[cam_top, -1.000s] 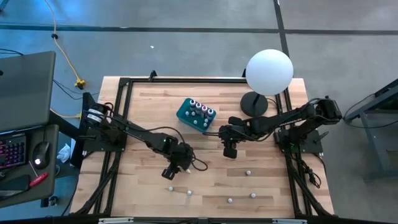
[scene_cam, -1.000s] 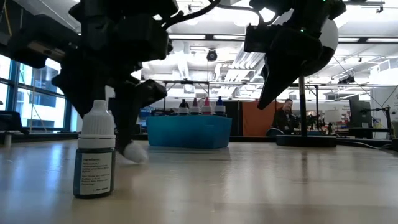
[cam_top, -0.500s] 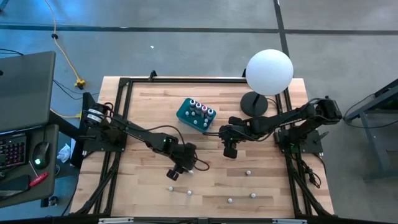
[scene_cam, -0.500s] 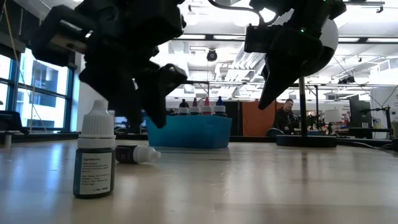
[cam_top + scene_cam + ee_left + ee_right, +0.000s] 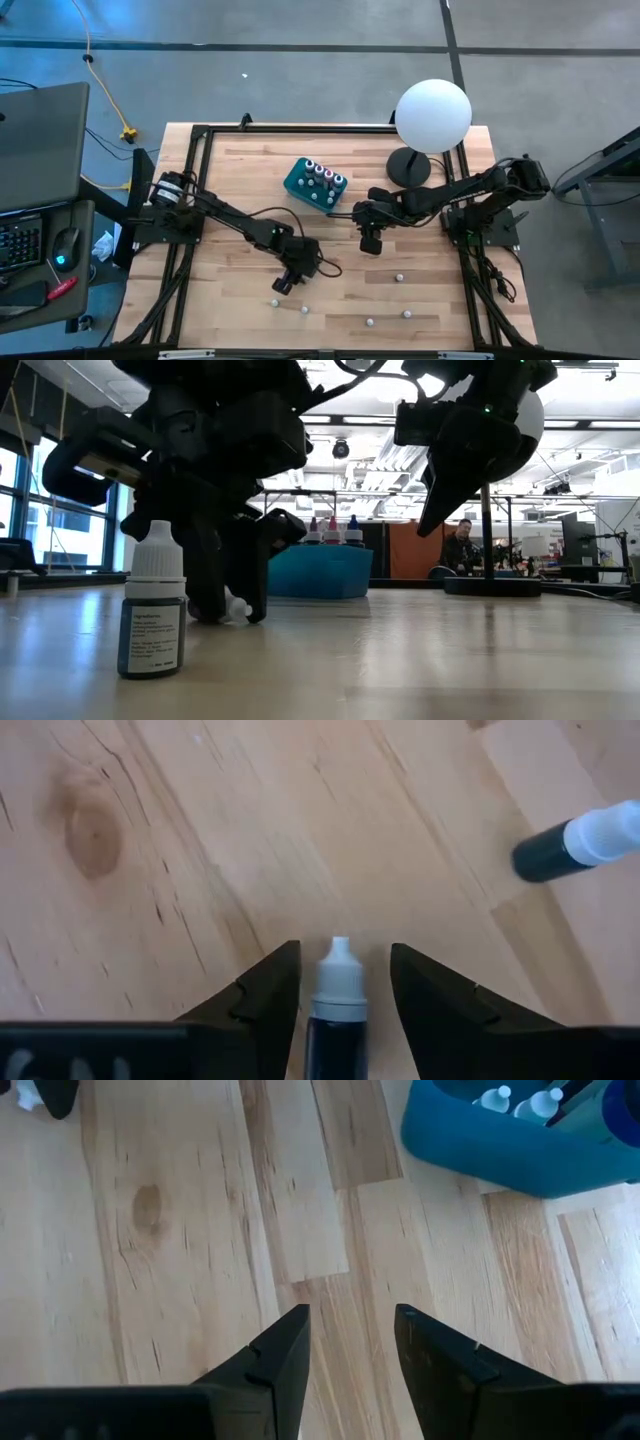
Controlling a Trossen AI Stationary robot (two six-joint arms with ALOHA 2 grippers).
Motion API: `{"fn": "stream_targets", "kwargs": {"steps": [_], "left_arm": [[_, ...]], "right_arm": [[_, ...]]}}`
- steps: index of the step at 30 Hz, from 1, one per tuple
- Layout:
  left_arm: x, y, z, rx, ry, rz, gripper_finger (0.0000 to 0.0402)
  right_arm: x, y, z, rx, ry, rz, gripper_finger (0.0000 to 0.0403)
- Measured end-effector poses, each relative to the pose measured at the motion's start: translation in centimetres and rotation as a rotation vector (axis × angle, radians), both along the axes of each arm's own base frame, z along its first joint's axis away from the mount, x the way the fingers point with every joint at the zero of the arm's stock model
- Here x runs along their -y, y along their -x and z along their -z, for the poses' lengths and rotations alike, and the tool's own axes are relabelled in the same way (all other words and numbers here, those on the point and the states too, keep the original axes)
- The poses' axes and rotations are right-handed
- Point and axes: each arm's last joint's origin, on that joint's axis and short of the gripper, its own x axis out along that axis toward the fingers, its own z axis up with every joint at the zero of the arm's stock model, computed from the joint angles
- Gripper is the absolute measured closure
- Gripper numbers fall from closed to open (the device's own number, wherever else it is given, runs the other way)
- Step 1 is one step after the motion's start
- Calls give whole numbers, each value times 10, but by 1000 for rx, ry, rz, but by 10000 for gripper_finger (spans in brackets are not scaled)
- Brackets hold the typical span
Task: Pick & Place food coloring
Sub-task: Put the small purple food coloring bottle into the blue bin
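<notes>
Food coloring bottles are spread over the wooden table [image 5: 230,170]: several stand in the teal box [image 5: 298,180], a few stay loose near the front edge, and one lying bottle [image 5: 333,1005] rests between the fingers of the left gripper [image 5: 285,284]. Its fingers stand apart on both sides of the bottle, not pressing yet. The right gripper [image 5: 370,243] hovers spread and empty near the box. I think the round bottle may roll or squirt out if the fingers close off-centre. A second ago the left gripper was higher and further left.

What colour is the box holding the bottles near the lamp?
Teal blue box; the high view shows it best.
</notes>
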Motion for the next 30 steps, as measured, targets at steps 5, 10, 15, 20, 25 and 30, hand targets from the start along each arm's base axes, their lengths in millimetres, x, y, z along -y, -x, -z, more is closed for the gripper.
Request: {"fn": "stream_targets", "kwargs": {"steps": [5, 10, 15, 20, 25, 30], "left_arm": [[0, 0, 1, 1, -6, -4, 256], [0, -1, 0, 5, -10, -8, 307], [2, -6, -11, 23, -5, 0, 370], [-10, -4, -39, 53, -11, -12, 373], [-35, 14, -93, 167, -68, -43, 354], [-70, 43, -156, 399, -173, -82, 347]], "right_arm": [[0, 0, 0, -1, 1, 0, 263], [0, 0, 0, -1, 1, 0, 263], [0, 0, 0, -1, -1, -1, 263], [0, 1, 1, -12, -3, -3, 263], [0, 2, 1, -19, -1, 0, 263], [0, -3, -2, 37, 14, 12, 263]]}}
